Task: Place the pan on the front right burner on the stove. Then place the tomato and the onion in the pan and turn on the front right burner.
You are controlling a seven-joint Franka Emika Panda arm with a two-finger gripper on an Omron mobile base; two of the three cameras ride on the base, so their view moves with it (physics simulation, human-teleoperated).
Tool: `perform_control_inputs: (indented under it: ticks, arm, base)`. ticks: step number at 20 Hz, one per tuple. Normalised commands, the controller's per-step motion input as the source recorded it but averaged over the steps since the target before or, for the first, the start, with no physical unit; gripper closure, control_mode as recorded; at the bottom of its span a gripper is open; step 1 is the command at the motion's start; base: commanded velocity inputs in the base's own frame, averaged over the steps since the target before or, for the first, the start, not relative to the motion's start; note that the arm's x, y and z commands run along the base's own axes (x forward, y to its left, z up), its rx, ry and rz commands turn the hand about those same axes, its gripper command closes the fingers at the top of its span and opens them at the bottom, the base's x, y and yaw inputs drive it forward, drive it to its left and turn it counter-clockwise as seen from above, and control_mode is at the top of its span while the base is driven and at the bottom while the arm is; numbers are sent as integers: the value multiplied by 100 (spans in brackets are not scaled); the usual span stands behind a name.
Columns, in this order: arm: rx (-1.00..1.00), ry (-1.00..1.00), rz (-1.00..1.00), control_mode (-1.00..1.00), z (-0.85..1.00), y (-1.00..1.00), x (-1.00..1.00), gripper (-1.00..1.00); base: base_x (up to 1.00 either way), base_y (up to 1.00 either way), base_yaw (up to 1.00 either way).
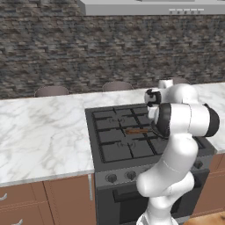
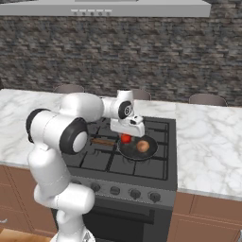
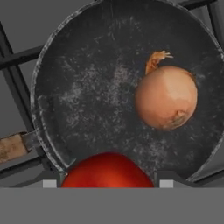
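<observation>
The pan (image 2: 137, 149) sits on the front right burner (image 2: 150, 158) of the stove (image 2: 97, 160). The onion (image 3: 166, 97) lies in it at 3 o'clock. The gripper (image 2: 125, 137) holds the tomato (image 3: 107, 170) between its fingers, above the pan's 6 o'clock edge.

A white marble countertop (image 1: 44, 132) runs beneath a dark stone wall (image 1: 66, 48), with a grey range hood (image 1: 149, 6) above, wooden cabinets (image 1: 48, 202) below.

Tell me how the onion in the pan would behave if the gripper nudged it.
The onion is nearly round, so it would likely roll. The pan has a raised rim that should probably stop it. Its dry-looking skin suggests it grips better than the glossy tomato.
</observation>
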Motion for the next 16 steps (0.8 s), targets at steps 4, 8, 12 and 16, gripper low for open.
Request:
perform_control_inputs:
  ticks: [4,8,12,16]
  arm:
    - [-6,5,-11,-100,-35,-8,2,100]
    - [-2,4,-9,-100,-30,-16,0,100]
    - [0,4,-8,-100,-26,-19,0,100]
    - [0,4,-6,-100,-21,-10,0,100]
  base:
    - [0,0,0]
    - [0,0,0]
    - [0,0,0]
    - [0,0,0]
